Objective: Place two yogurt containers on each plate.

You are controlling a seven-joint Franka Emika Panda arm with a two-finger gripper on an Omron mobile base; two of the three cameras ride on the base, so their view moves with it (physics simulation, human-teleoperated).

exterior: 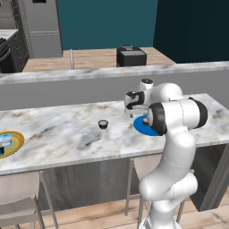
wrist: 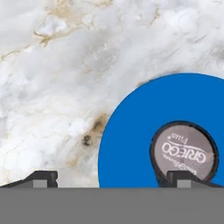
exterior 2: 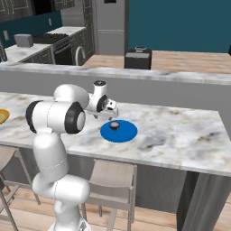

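While the white arm (exterior 2: pixel 56 135) bends over the marble desk (exterior: pixel 67 129), its hand (exterior 2: pixel 112 109) hangs just above the blue plate (exterior 2: pixel 126 133) with fingers spread wide, gripping nothing. One dark yogurt cup (wrist: pixel 183 151) sits on that plate — another (exterior: pixel 103 124) stands alone mid-desk, and a pale one (exterior: pixel 4 140) rests on the orange-rimmed plate (exterior: pixel 18 142) far left.

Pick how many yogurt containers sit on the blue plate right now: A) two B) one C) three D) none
B: a single dark yogurt container with a pale lid stands on the blue plate; another yogurt cup stands on the bare marble counter.
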